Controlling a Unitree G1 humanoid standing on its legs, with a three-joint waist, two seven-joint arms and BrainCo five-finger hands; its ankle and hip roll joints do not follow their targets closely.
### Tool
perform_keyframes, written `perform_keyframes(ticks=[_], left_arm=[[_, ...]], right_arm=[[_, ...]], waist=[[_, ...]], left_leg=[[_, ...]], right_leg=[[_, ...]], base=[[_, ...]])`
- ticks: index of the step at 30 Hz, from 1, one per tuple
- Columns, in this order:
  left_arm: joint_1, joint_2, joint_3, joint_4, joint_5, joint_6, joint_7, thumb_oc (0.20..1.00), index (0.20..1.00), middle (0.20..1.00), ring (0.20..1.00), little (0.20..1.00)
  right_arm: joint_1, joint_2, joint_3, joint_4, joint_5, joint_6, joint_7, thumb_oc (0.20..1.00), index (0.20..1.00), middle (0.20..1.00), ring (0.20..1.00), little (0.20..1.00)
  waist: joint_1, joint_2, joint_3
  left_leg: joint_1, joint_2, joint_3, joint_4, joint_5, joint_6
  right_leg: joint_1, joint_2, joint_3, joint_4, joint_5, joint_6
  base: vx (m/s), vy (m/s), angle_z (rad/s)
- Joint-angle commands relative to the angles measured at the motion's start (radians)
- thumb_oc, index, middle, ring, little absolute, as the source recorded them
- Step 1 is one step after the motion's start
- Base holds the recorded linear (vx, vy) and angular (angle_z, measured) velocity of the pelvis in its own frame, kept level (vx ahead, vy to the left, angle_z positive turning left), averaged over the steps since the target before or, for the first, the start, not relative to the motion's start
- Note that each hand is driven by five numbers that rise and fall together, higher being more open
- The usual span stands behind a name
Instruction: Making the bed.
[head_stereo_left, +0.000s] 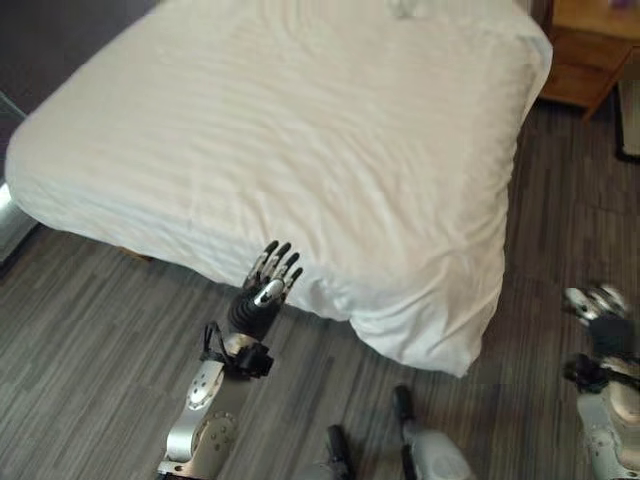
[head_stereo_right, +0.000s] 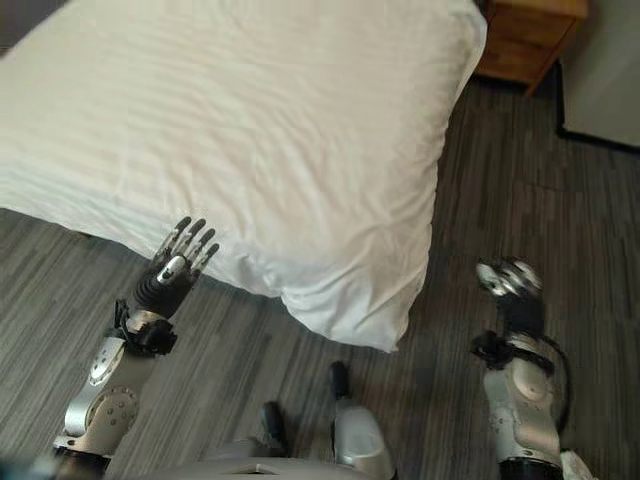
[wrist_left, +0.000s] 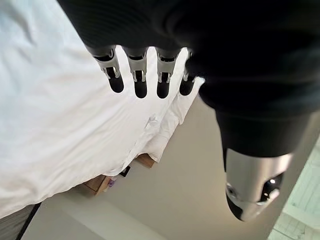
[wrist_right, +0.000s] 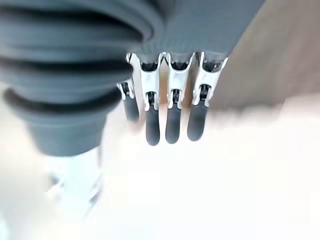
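Bare floor (head_stereo_left: 120, 330) lies open along the near side of the bed (head_stereo_left: 300, 140), and again past its near corner toward the right. That corner's white duvet (head_stereo_right: 345, 310) overhangs and blocks the way between both hands. A wooden nightstand (head_stereo_left: 590, 55) stands close beside the bed's far right corner, narrowing passage there.

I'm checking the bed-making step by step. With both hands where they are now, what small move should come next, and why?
Probably ease the left hand forward to take the hanging edge of the white duvet. Its fingers are straight and hold nothing, right at that edge, and the near corner sags rumpled toward the floor. The right hand is off to the side, over the floor.
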Motion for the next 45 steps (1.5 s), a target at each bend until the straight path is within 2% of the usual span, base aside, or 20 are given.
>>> perform_keyframes(ticks=[1, 7, 11, 15, 19, 20, 21, 23, 26, 28, 29, 30, 32, 33, 34, 35, 36, 38, 42, 45], left_arm=[[-0.008, 0.016, 0.009, 0.047, 0.064, -0.059, -0.007, 1.0, 1.0, 1.0, 1.0, 1.0], [0.033, -0.021, 0.031, 0.064, 0.136, -0.074, 0.045, 1.0, 1.0, 1.0, 1.0, 1.0], [0.049, -0.02, 0.05, 0.068, 0.16, -0.079, 0.048, 1.0, 1.0, 1.0, 1.0, 1.0], [0.072, -0.033, 0.105, 0.065, 0.168, -0.091, 0.063, 1.0, 1.0, 1.0, 1.0, 1.0], [0.044, -0.004, 0.116, 0.074, 0.19, -0.104, 0.088, 1.0, 1.0, 1.0, 1.0, 1.0], [0.031, 0.012, 0.115, 0.08, 0.199, -0.107, 0.09, 1.0, 1.0, 1.0, 1.0, 1.0], [0.022, 0.023, 0.113, 0.079, 0.208, -0.108, 0.094, 1.0, 1.0, 1.0, 1.0, 1.0], [0.003, 0.032, 0.124, 0.072, 0.234, -0.107, 0.109, 1.0, 1.0, 1.0, 1.0, 1.0], [0.005, 0.014, 0.149, 0.061, 0.194, -0.114, 0.112, 1.0, 1.0, 1.0, 1.0, 1.0], [0.018, 0.008, 0.155, 0.055, 0.187, -0.117, 0.116, 1.0, 1.0, 1.0, 1.0, 1.0], [0.04, -0.007, 0.173, 0.06, 0.174, -0.125, 0.114, 1.0, 1.0, 1.0, 1.0, 1.0], [0.058, -0.014, 0.182, 0.059, 0.163, -0.125, 0.109, 1.0, 1.0, 1.0, 1.0, 1.0], [0.072, -0.036, 0.19, 0.084, 0.154, -0.12, 0.113, 1.0, 1.0, 1.0, 1.0, 1.0], [0.064, -0.055, 0.181, 0.106, 0.147, -0.122, 0.115, 1.0, 1.0, 1.0, 1.0, 1.0], [0.052, -0.07, 0.151, 0.103, 0.139, -0.118, 0.095, 1.0, 1.0, 1.0, 1.0, 1.0], [0.049, -0.072, 0.148, 0.102, 0.139, -0.115, 0.084, 1.0, 1.0, 1.0, 1.0, 1.0], [0.051, -0.068, 0.149, 0.092, 0.131, -0.114, 0.073, 1.0, 1.0, 1.0, 1.0, 1.0], [0.04, -0.069, 0.131, 0.091, 0.132, -0.108, 0.059, 1.0, 1.0, 1.0, 1.0, 1.0], [0.001, -0.049, 0.086, 0.079, 0.142, -0.106, 0.075, 1.0, 1.0, 1.0, 1.0, 1.0], [0.005, -0.046, 0.073, 0.055, 0.151, -0.098, 0.069, 1.0, 1.0, 1.0, 1.0, 1.0]], right_arm=[[-0.002, -0.021, -0.002, -0.021, -0.054, 0.006, 0.111, 1.0, 1.0, 1.0, 1.0, 1.0], [0.001, -0.01, 0.148, -0.041, -0.098, 0.048, 0.164, 1.0, 1.0, 1.0, 1.0, 1.0], [0.021, -0.014, 0.146, -0.046, -0.099, 0.055, 0.166, 1.0, 1.0, 1.0, 1.0, 1.0], [0.089, -0.032, 0.063, -0.049, -0.169, 0.045, 0.14, 1.0, 1.0, 1.0, 1.0, 1.0], [0.099, 0.0, 0.025, -0.032, -0.138, 0.034, 0.102, 1.0, 1.0, 1.0, 1.0, 1.0], [0.101, 0.006, 0.02, -0.03, -0.128, 0.033, 0.1, 1.0, 1.0, 1.0, 1.0, 1.0], [0.1, 0.01, 0.022, -0.033, -0.122, 0.032, 0.098, 1.0, 1.0, 1.0, 1.0, 1.0], [0.078, 0.011, 0.054, -0.034, -0.123, 0.031, 0.099, 1.0, 1.0, 1.0, 1.0, 1.0], [0.032, 0.009, 0.088, -0.017, -0.137, 0.034, 0.102, 1.0, 1.0, 1.0, 1.0, 1.0], [-0.001, 0.004, 0.109, -0.011, -0.145, 0.033, 0.09, 1.0, 1.0, 1.0, 1.0, 1.0], [-0.022, 0.011, 0.119, -0.019, -0.113, 0.028, 0.093, 1.0, 1.0, 1.0, 1.0, 1.0], [-0.022, 0.004, 0.12, -0.024, -0.1, 0.028, 0.097, 1.0, 1.0, 1.0, 1.0, 1.0], [-0.021, -0.026, 0.105, -0.038, -0.117, 0.022, 0.106, 1.0, 1.0, 1.0, 1.0, 1.0], [-0.045, -0.071, 0.106, -0.046, -0.148, 0.018, 0.107, 1.0, 1.0, 1.0, 1.0, 1.0], [-0.091, -0.083, 0.119, -0.01, -0.123, 0.015, 0.109, 1.0, 1.0, 1.0, 1.0, 1.0], [-0.094, -0.078, 0.117, 0.007, -0.102, 0.016, 0.112, 1.0, 1.0, 1.0, 1.0, 1.0], [-0.079, -0.068, 0.105, 0.014, -0.073, 0.019, 0.121, 1.0, 1.0, 1.0, 1.0, 1.0], [-0.034, -0.058, 0.081, 0.01, -0.103, 0.023, 0.125, 1.0, 1.0, 1.0, 1.0, 1.0], [-0.005, -0.006, 0.067, 0.021, -0.098, 0.016, 0.089, 1.0, 1.0, 1.0, 1.0, 1.0], [0.016, 0.004, 0.071, 0.027, -0.107, 0.031, 0.094, 1.0, 1.0, 1.0, 1.0, 1.0]], waist=[[0.034, -0.013, -0.058], [0.083, -0.035, -0.095], [0.092, -0.045, -0.101], [0.074, -0.047, -0.095], [0.029, -0.051, -0.04], [0.02, -0.046, -0.036], [0.02, -0.04, -0.027], [0.051, -0.009, -0.016], [0.083, -0.015, -0.027], [0.118, -0.036, -0.042], [0.144, -0.053, -0.059], [0.148, -0.057, -0.058], [0.145, -0.054, -0.048], [0.168, -0.058, -0.019], [0.205, -0.069, -0.002], [0.198, -0.076, -0.007], [0.181, -0.082, -0.015], [0.156, -0.077, -0.055], [0.108, -0.045, -0.099], [0.097, -0.044, -0.108]], left_leg=[[-0.002, -0.011, -0.081, 0.012, 0.025, -0.005], [0.009, -0.02, -0.091, 0.012, 0.023, 0.007], [0.02, -0.029, -0.096, 0.012, 0.018, 0.015], [0.031, -0.041, -0.099, 0.012, 0.011, 0.028], [-0.018, -0.035, -0.026, 0.012, 0.028, 0.029], [-0.042, -0.03, -0.017, 0.012, 0.041, 0.03], [-0.05, -0.022, -0.001, 0.012, 0.05, 0.033], [-0.061, 0.016, 0.067, 0.012, 0.069, 0.035], [-0.07, 0.031, 0.134, 0.012, 0.094, 0.038], [-0.088, 0.046, 0.179, 0.012, 0.116, 0.03], [-0.139, 0.084, 0.197, 0.012, 0.173, -0.003], [-0.153, 0.1, 0.202, 0.012, 0.198, -0.02], [-0.173, 0.142, 0.192, 0.024, 0.255, -0.058], [-0.192, 0.14, 0.063, 0.111, 0.23, -0.069], [-0.186, 0.061, -0.201, 0.212, 0.159, -0.064], [-0.188, 0.038, -0.212, 0.243, 0.126, -0.057], [-0.17, 0.041, -0.158, 0.251, 0.091, -0.034], [-0.108, -0.042, -0.16, 0.225, 0.007, 0.009], [-0.029, -0.059, -0.146, 0.067, 0.034, 0.028], [-0.007, -0.064, -0.145, 0.036, 0.042, 0.034]], right_leg=[[0.059, -0.084, -0.059, 0.058, -0.061, 0.055], [0.081, -0.091, -0.09, 0.048, -0.052, 0.066], [0.088, -0.1, -0.093, 0.065, -0.053, 0.069], [0.078, -0.116, -0.079, 0.107, -0.057, 0.072], [-0.058, -0.115, -0.036, 0.13, 0.072, 0.125], [-0.088, -0.107, -0.009, 0.144, 0.071, 0.129], [-0.098, -0.106, -0.023, 0.179, 0.045, 0.123], [-0.082, -0.161, -0.176, 0.317, -0.061, 0.085], [-0.011, -0.195, -0.236, 0.459, -0.118, 0.074], [0.056, -0.227, -0.274, 0.412, -0.106, 0.087], [0.155, -0.155, -0.258, 0.196, -0.188, 0.08], [0.179, -0.13, -0.241, 0.121, -0.184, 0.071], [0.201, -0.076, -0.217, 0.072, -0.188, 0.041], [0.203, -0.061, -0.205, 0.062, -0.18, 0.021], [0.177, -0.064, -0.153, 0.076, -0.156, 0.014], [0.171, -0.064, -0.144, 0.062, -0.144, 0.012], [0.17, -0.064, -0.147, 0.054, -0.138, 0.011], [0.16, -0.037, -0.126, 0.063, -0.142, -0.002], [0.133, -0.006, -0.122, 0.06, -0.131, 0.001], [0.14, -0.002, -0.116, 0.058, -0.131, 0.004]], base=[[-0.02, 0.038, 0.2], [-0.05, 0.036, 0.22], [-0.03, 0.059, 0.02], [-0.02, 0.072, 0.02], [-0.24, 0.039, -0.27], [-0.29, 0.042, -0.96], [-0.32, 0.068, -0.76], [-0.34, 0.063, -0.96], [-0.24, -0.072, -1.18], [-0.29, -0.347, -0.77], [-0.38, -0.555, -1.05], [-0.37, -0.604, -0.87], [-0.28, -0.455, -0.96], [-0.38, -0.57, -0.66], [-0.37, -0.494, -0.85], [-0.29, -0.377, -1.91], [-0.2, -0.273, -2.15], [-0.1, -0.164, -0.63], [-0.03, 0.032, 0.13], [-0.01, 0.054, 0.1]])
